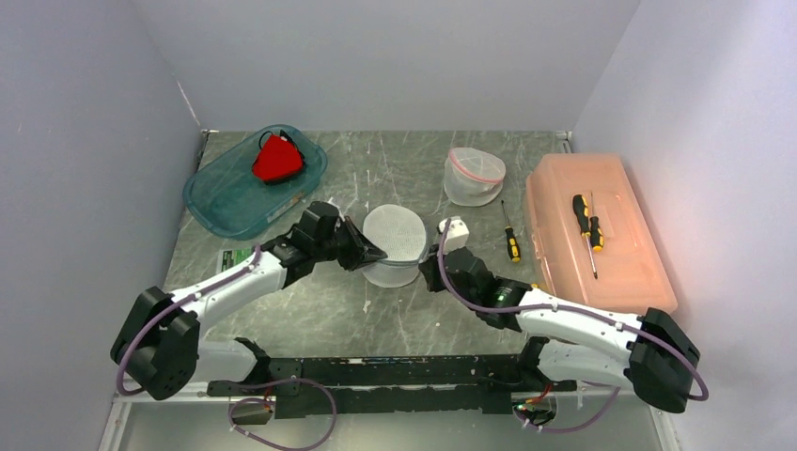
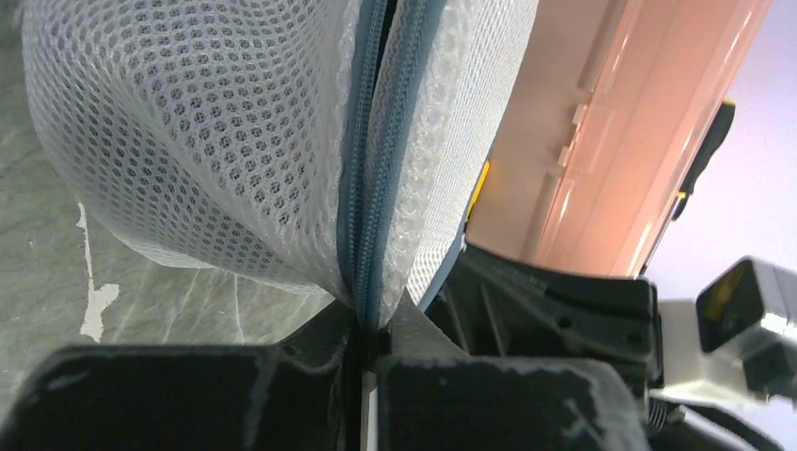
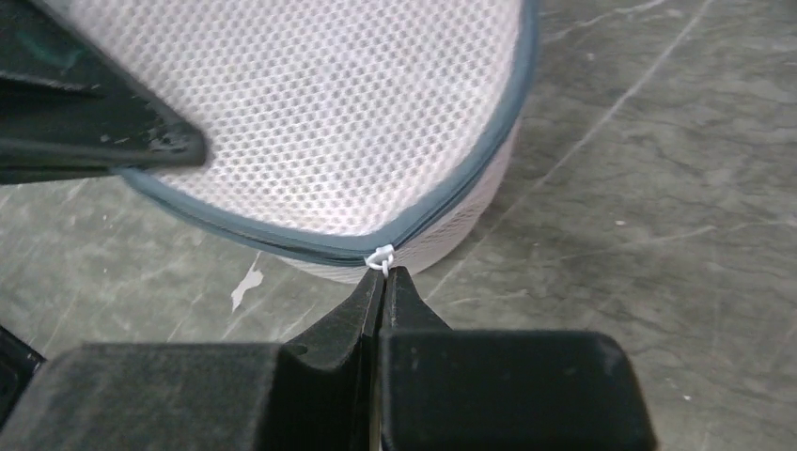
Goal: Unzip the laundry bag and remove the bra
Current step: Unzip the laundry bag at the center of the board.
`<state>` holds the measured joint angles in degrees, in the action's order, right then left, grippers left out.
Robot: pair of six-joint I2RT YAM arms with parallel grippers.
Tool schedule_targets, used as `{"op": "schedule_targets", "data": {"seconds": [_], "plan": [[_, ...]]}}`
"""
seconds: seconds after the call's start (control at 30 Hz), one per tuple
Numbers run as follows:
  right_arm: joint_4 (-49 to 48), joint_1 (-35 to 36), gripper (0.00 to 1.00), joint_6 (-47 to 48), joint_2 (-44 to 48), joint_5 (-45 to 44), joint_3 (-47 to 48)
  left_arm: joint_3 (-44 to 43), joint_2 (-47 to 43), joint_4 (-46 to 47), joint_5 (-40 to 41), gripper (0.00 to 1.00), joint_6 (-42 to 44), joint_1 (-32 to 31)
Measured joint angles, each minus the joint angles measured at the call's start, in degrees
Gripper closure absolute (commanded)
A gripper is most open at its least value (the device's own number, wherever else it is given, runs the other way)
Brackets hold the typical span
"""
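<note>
Laundry bag (image 1: pixel 394 246) — zipper rim (image 2: pixel 362 188), table (image 1: pixel 376 319) centre

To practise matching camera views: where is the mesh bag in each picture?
Top: bag at the centre of the table.
Left wrist: bag fills upper left, zip running down into the left claw.
Right wrist: bag top centre, zip pull at the right claw.
Shared landmark: the green marbled table.

Left gripper (image 1: pixel 378 254) at laundry bag (image 1: pixel 396 235)

Bright, even light w/ soft shadows; left end effector (image 2: pixel 368 326) blurry.
</note>
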<state>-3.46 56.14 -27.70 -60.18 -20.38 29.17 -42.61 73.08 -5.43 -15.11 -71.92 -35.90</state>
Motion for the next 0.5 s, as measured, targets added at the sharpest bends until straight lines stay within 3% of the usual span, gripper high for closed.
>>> {"op": "schedule_targets", "data": {"seconds": [0.27, 0.5], "plan": [[1.40, -0.31, 1.00, 3.87, 8.31, 0.85, -1.60, -6.64, 6.05, -0.02, -11.76, 0.92, 13.97, 3.19], [5.27, 6.19, 1.00, 6.10, 11.80, -3.69, -1.25, -22.53, 16.41, -5.38, -23.69, 0.86, 27.61, 4.35]]}}
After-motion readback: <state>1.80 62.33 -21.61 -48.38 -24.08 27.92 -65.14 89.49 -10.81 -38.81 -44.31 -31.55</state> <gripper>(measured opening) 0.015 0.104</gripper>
